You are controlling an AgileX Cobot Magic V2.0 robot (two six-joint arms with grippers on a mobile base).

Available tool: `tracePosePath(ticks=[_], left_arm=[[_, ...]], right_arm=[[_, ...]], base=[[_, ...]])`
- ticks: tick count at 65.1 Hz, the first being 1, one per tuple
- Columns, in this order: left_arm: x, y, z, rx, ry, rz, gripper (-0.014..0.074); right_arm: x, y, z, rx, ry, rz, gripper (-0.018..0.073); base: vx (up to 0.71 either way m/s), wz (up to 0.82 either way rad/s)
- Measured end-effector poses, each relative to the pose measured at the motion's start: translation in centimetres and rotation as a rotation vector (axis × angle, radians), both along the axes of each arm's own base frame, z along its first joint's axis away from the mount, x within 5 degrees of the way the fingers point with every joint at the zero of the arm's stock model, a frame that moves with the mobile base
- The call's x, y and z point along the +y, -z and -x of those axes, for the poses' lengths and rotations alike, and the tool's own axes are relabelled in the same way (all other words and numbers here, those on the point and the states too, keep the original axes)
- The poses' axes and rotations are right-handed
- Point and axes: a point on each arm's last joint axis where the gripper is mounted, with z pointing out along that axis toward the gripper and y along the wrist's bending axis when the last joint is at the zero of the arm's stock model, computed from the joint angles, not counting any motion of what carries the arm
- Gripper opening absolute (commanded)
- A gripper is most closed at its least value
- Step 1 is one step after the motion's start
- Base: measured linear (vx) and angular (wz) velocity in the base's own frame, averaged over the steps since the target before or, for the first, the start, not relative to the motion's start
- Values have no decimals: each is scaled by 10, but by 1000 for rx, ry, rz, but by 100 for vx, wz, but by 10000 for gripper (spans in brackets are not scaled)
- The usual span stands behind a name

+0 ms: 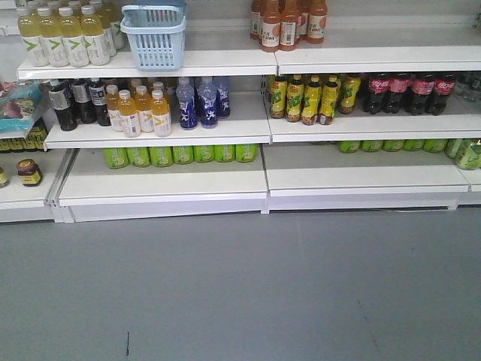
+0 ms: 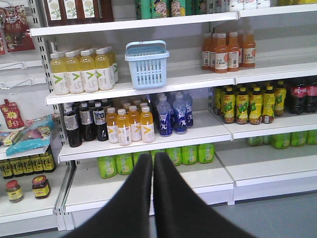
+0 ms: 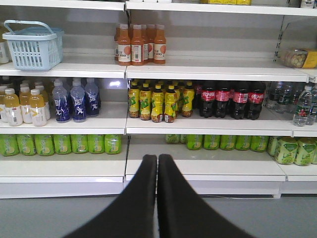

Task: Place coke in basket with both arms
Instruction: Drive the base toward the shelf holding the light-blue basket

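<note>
Black, matte and tapering, the left gripper (image 2: 152,156) is showing its two pointed fingers pressed together with nothing between them. The right gripper (image 3: 157,157) is doing the same and is also carrying nothing. Both are hanging over a smooth grey floor (image 1: 240,293), well apart from the white shelving (image 3: 198,171). By my reading the task is barely beginning: no bottle is being held, and I cannot tell whether anything is lying inside the basket.

Farther back, on the middle shelf at the right, dark-filled cola bottles (image 3: 230,99) with glossy red labels are standing in a row. I can pick out the coke itself among them.

Farthest and highest, the basket (image 2: 147,69) is sitting upright on the upper shelf. It is pale blue plastic with slotted walls and a raised handle, just beside a group of yellow drinks (image 2: 81,72). Reaching, grasping and dropping the coke in are all waiting to be done.
</note>
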Motion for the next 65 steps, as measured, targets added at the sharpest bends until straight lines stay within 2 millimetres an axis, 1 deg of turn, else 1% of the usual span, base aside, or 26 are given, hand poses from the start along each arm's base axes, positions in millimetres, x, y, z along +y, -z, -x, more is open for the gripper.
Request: tracePosePath(ticks=[65], left_arm=[[0, 0, 0, 0, 0, 0, -6]], right_arm=[[0, 0, 0, 0, 0, 0, -9]], base=[[0, 0]])
